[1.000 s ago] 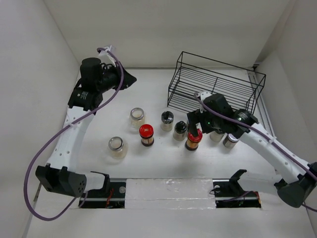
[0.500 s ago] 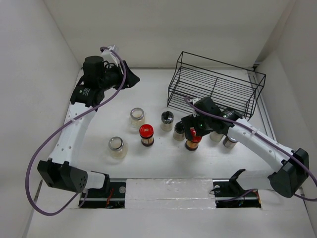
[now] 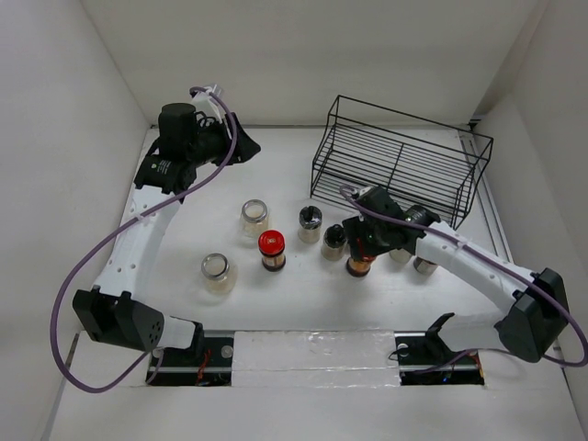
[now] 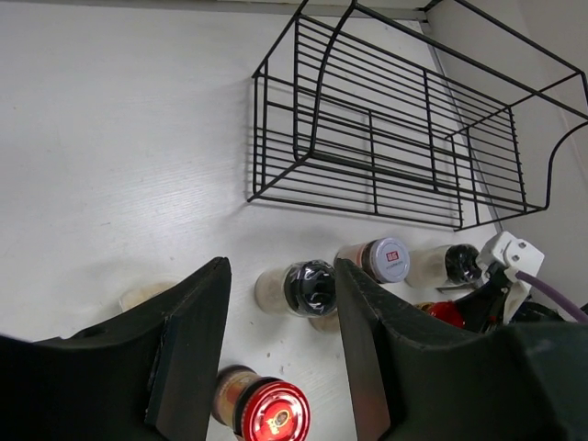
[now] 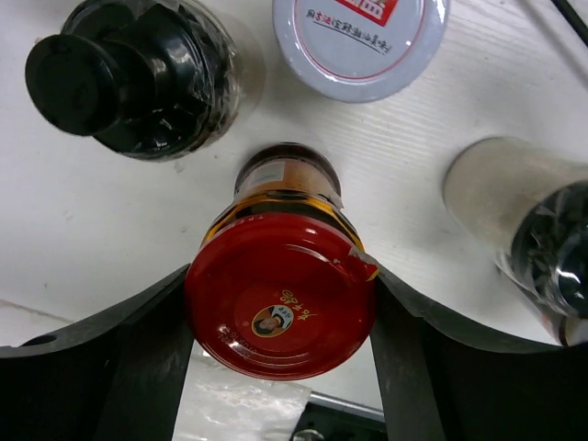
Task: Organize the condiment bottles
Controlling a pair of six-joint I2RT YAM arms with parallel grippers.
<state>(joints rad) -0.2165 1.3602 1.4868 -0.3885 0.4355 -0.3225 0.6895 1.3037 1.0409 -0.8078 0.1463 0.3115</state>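
My right gripper (image 3: 359, 252) (image 5: 280, 367) is shut on the red lid of a brown-filled jar (image 5: 280, 308) (image 3: 358, 266), which stands on the table; the fingers (image 5: 147, 358) press both sides of the lid. My left gripper (image 3: 244, 147) (image 4: 276, 358) is open and empty, raised at the back left. Below it the left wrist view shows a black-lidded jar (image 4: 308, 287) and a second red-lidded jar (image 4: 271, 415) (image 3: 271, 248). Two clear-lidded jars (image 3: 254, 218) (image 3: 218, 272) stand at the left, and two black-lidded jars (image 3: 310, 220) (image 3: 333, 241) in the middle.
The black wire rack (image 3: 395, 156) (image 4: 395, 138) stands at the back right and holds nothing. Close around the held jar are a black knob-lidded jar (image 5: 138, 78), a silver-lidded jar (image 5: 360, 41) and another black-lidded jar (image 5: 542, 239). White walls enclose the table on three sides.
My right gripper has come down and forward over the red-lidded jar and closed round its lid. My left arm has shifted slightly to the right.
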